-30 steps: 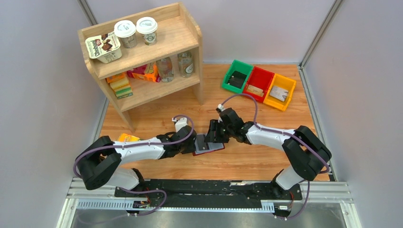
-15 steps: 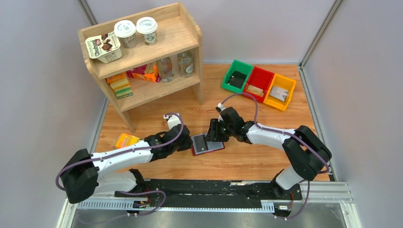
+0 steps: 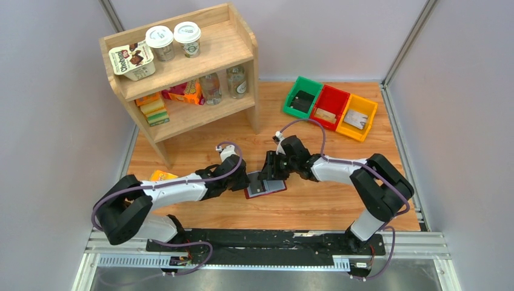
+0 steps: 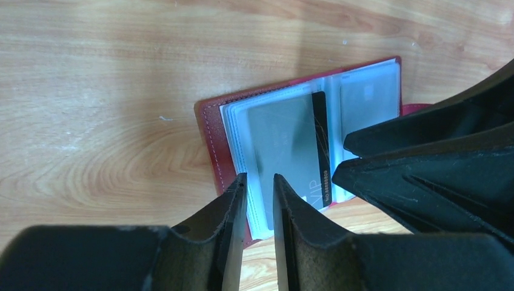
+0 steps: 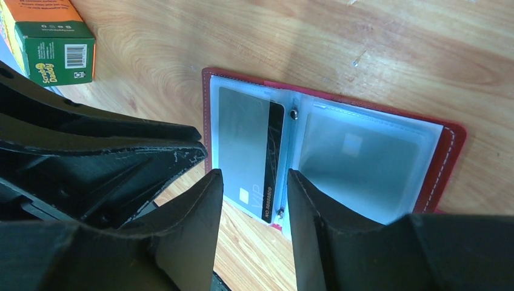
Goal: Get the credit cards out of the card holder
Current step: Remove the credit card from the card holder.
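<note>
My left gripper (image 4: 259,180), jaws a narrow slit apart, and my right gripper (image 5: 254,176), jaws spread, both hover empty over the open card holder (image 5: 451,145) on the table (image 5: 394,48), one sleeve showing a credit card (image 5: 242,139) marked "VIP", a "Scrub Daddy" box (image 5: 51,51) beyond.

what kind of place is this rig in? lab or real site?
Most likely a lab robot cell, not a real shop: plain grey wall panels, left arm and right arm bolted to a rail, and a small wooden shelf staged with props.
</note>
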{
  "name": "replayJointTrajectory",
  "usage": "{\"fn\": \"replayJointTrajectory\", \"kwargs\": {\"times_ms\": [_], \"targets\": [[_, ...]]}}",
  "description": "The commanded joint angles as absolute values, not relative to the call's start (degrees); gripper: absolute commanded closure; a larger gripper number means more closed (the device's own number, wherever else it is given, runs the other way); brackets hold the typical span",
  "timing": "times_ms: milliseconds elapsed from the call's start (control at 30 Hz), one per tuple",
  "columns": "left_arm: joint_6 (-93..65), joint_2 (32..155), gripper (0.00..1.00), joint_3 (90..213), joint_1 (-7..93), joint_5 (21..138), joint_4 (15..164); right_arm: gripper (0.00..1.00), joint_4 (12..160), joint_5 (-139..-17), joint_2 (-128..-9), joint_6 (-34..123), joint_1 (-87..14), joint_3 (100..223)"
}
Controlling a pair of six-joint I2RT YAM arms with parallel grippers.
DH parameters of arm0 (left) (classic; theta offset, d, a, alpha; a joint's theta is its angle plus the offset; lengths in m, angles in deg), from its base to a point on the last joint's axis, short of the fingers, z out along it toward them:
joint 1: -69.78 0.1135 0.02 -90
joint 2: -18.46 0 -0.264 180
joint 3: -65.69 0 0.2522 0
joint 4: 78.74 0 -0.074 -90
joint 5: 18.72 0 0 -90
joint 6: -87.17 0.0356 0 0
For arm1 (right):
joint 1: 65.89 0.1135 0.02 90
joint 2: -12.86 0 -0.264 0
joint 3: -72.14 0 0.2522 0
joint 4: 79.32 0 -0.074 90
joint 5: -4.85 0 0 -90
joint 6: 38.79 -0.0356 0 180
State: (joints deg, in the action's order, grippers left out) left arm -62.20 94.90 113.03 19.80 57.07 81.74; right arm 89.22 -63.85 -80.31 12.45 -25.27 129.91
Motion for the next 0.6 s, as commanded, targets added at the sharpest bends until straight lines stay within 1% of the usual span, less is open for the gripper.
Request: {"fn": "replayJointTrajectory", "kwargs": {"times_ms": [0,267,367,467,567], "targets": [[-63.47,97.38,0.70,111.71,19.86,59.77,85.56,0.55,94.39,-60.72,-82.76,11.93,-25.63,130.11],[-65.32,99.49,0.73,110.39,19.86,59.59,84.33,0.58,96.23,-59.49,-84.09,11.13,-25.81,129.49],[-65.32,100.37,0.74,110.48,19.86,59.59,83.98,0.62,97.99,-58.53,-84.35,10.87,-25.90,128.97],[-65.23,100.99,0.75,110.56,19.86,59.59,83.63,0.73,100.53,-56.86,-84.26,10.26,-26.34,128.09],[-65.32,101.60,0.80,110.56,19.86,59.33,83.19,0.82,103.17,-55.10,-83.74,9.64,-27.21,126.68]]}}
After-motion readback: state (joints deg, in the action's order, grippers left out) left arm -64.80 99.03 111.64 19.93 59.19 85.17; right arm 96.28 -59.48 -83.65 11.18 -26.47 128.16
